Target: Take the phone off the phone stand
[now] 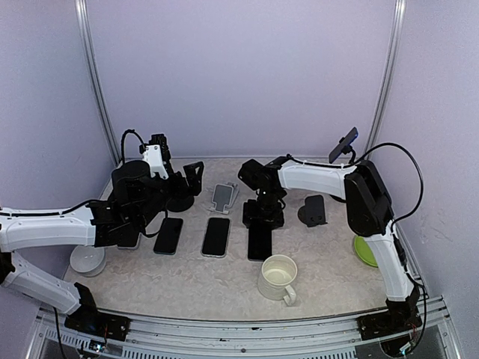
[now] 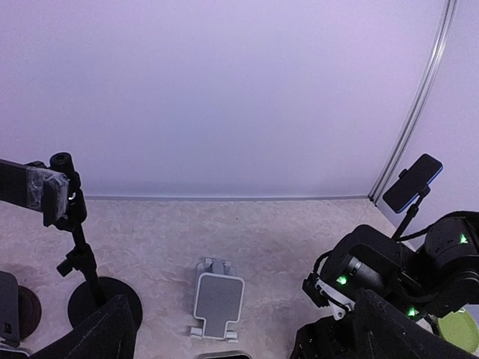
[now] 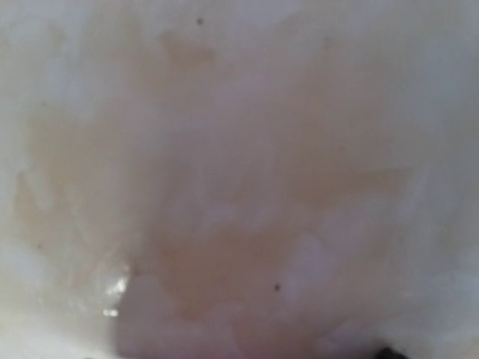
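Marbled tabletop (image 1: 329, 278) meets lilac walls (image 1: 239, 75), and at upper right a phone (image 2: 414, 182) sits clipped atop its tall phone stand (image 2: 409, 218). At centre left the left gripper (image 1: 193, 176) hovers, fingers (image 2: 105, 333) wide apart. At centre the right gripper (image 1: 263, 218) is low at the end of a flat phone (image 1: 259, 242), and its fingers are opening.

Dark phone (image 1: 343, 145) with a blue edge, seated in the clamp at the head of a thin black phone stand (image 2: 409, 218). Located at the far right corner of the desk, raised well above its surface. Phone tilted, long axis slanting up to the right. Stand base hidden from view.
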